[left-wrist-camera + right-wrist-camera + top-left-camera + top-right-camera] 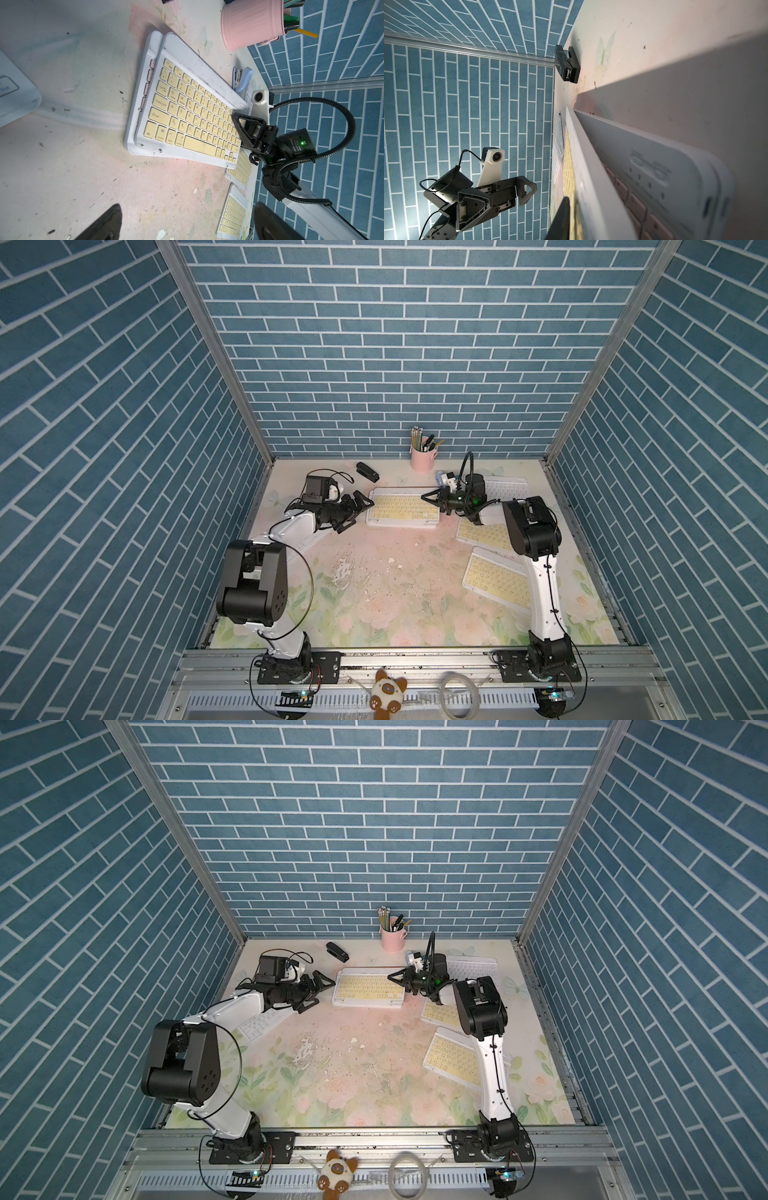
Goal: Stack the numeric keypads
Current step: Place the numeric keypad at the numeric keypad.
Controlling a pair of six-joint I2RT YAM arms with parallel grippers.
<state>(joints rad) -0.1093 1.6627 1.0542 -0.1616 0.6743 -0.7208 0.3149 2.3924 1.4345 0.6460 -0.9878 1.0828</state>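
Left gripper gapes wide, empty, beside the yellow-keyed keyboard (atop a pink-keyed keyboard); right gripper at its other end, hold impossible to tell.

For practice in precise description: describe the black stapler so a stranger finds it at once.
Find the pink pencil cup by the blue brick back wall. Beside it, toward the left arm's side, lies the black stapler; the other stapler, across the cup, is pale blue.

white arm links, black joints, black triangular fingers, ribbed black cable, green led.
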